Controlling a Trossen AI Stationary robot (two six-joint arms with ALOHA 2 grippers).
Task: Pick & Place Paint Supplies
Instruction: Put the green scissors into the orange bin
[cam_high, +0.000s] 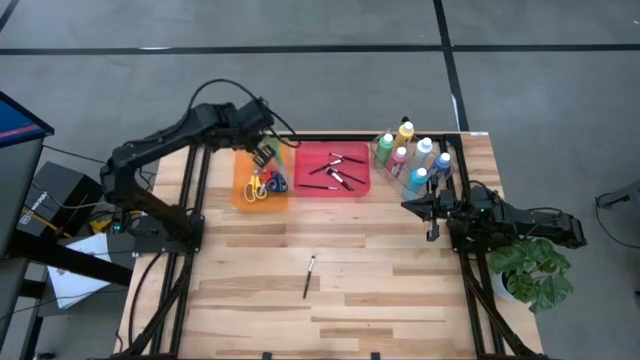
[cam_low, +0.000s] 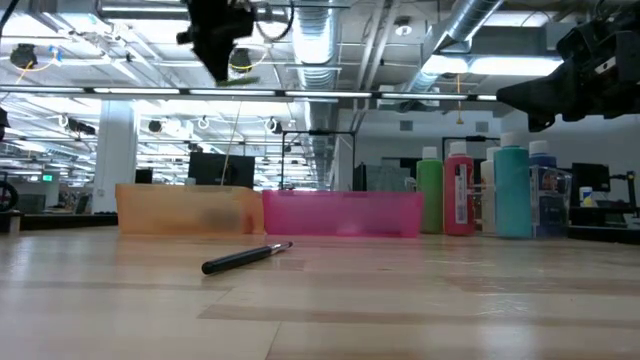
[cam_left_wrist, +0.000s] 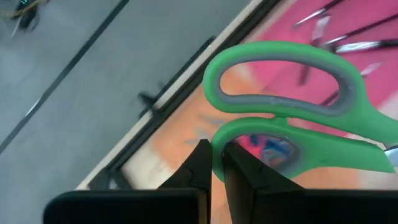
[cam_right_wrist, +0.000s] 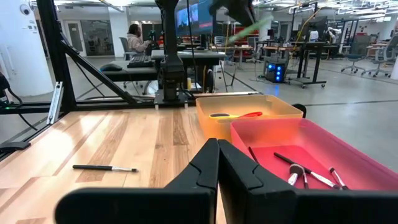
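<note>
- Left gripper (cam_high: 263, 153) clamps green scissors (cam_left_wrist: 292, 118) above the orange bin (cam_high: 243, 196).
- Right gripper (cam_high: 412, 205) closed, empty, near the bottles (cam_high: 415, 155).
- One brush (cam_high: 309, 275) lies mid-desk (cam_high: 380, 290).

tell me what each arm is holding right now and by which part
The left gripper holds green-handled scissors by the lower handle loop, above the orange bin. The right gripper, by the paint bottles, is shut on nothing.

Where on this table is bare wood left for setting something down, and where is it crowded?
Free: the wood around the lone brush, in front of the bins. Crowded: the far edge, with orange bin, pink bin and paint bottles side by side.
</note>
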